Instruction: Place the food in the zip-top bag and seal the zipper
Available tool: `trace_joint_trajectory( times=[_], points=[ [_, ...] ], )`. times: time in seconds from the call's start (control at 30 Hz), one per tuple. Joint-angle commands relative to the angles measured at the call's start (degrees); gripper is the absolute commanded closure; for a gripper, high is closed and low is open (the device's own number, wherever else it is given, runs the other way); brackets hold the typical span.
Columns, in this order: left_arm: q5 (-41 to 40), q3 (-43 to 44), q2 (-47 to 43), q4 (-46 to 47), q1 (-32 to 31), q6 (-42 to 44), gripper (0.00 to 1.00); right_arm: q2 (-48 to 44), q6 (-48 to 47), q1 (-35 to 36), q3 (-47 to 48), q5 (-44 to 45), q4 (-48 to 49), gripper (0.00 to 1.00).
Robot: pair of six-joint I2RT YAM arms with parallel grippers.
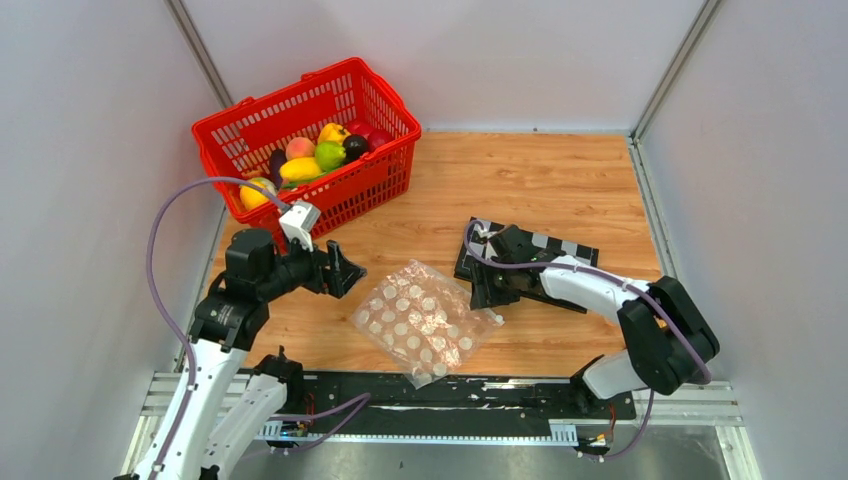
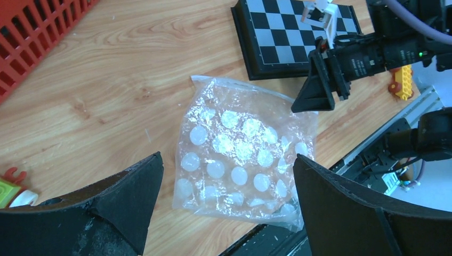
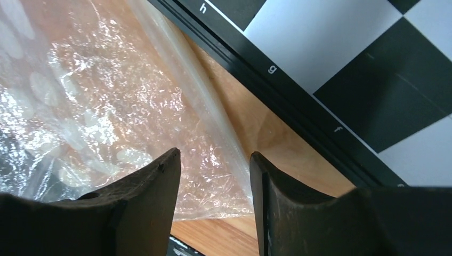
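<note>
The zip-top bag (image 1: 425, 320) lies flat and empty on the wooden table, clear with white dots; it also shows in the left wrist view (image 2: 240, 149). Its zipper (image 3: 205, 104) runs along the edge facing the checkerboard. The food (image 1: 315, 160), yellow, green, peach, red and dark toy pieces, lies in the red basket (image 1: 375, 185). My left gripper (image 1: 345, 270) is open and empty, left of the bag and raised above the table (image 2: 226, 157). My right gripper (image 1: 482, 292) is open, low over the bag's corner at the zipper end (image 3: 214, 153); whether it touches the bag I cannot tell.
A black-and-white checkerboard (image 1: 560, 255) lies just right of the bag under my right arm. Small toy blocks lie at the table's edges (image 2: 402, 82) (image 2: 10, 186). A black rail (image 1: 500, 392) runs along the near edge. Grey walls close in three sides.
</note>
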Motion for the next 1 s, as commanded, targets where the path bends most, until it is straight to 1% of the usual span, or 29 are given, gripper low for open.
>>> trace_joint_trajectory(
  times=[0.0,0.1,0.17,0.2,0.27,0.33,0.37,0.4,0.47,0.5,0.57,0.7,0.73,0.8,0.87,0.9,0.97],
  points=[
    [3.6,0.1,2.1,2.8,0.1,-0.2,0.02,1.9,-4.7,0.0,-1.2,0.2,4.1,0.5],
    [4.6,-0.3,3.0,3.3,-0.1,-0.2,0.03,2.4,-5.2,0.1,-1.8,-0.2,4.7,0.54],
    [3.6,-0.4,3.5,2.7,-1.0,0.2,0.03,2.1,-5.2,0.1,-2.4,-0.8,5.6,0.57],
    [2.9,-0.5,3.5,2.6,-1.6,0.3,0.04,1.7,-5.1,0.0,-2.7,-0.9,5.9,0.6],
    [2.5,-0.8,3.7,2.9,-2.0,-0.4,0.04,0.6,-5.0,0.1,-3.6,-1.3,6.6,0.74],
    [2.3,-1.5,3.7,4.3,-2.6,-1.5,0.05,-0.6,-4.5,0.1,-4.5,-1.7,7.5,0.77],
    [2.0,-1.8,3.9,4.9,-3.2,-1.9,0.05,-1.2,-4.3,0.0,-4.8,-1.9,7.8,0.81],
    [1.7,-2.0,4.0,5.2,-3.7,-2.1,0.05,-1.7,-3.9,0.0,-5.0,-2.3,8.0,0.84],
    [0.3,-2.1,4.5,5.4,-5.1,-2.1,0.05,-2.7,-3.2,0.1,-5.6,-3.3,8.7,0.84],
    [-0.3,-2.2,4.9,5.4,-6.0,-2.1,0.05,-3.2,-2.9,0.1,-5.9,-3.8,9.2,0.86],
    [-1.8,-2.3,5.8,5.3,-7.7,-2.2,0.06,-3.8,-2.3,0.1,-6.3,-4.8,10.1,0.93],
    [-4.6,-2.4,7.8,5.8,-12.2,-2.7,0.06,-4.5,-1.8,0.1,-6.9,-6.7,11.5,0.95],
    [-5.4,-2.5,8.3,6.1,-13.2,-2.9,0.06,-4.5,-1.5,0.1,-7.0,-6.1,11.6,0.93],
    [-6.5,-2.6,9.3,6.9,-15.1,-3.2,0.06,-4.1,-1.0,0.0,-6.8,-1.7,10.4,0.91],
    [-7.3,-2.5,10.3,7.5,-16.6,-3.7,0.06,-2.8,-2.8,-0.6,-4.8,5.1,6.9,0.91],
    [-7.5,-2.5,10.6,7.9,-17.2,-3.8,0.06,-1.7,-4.2,-1.6,-3.2,8.5,5.0,0.9],
    [-7.6,-2.6,11.1,8.4,-18.0,-4.0,0.06,1.0,-6.4,-4.5,0.0,11.5,2.9,0.88]
  ],
)
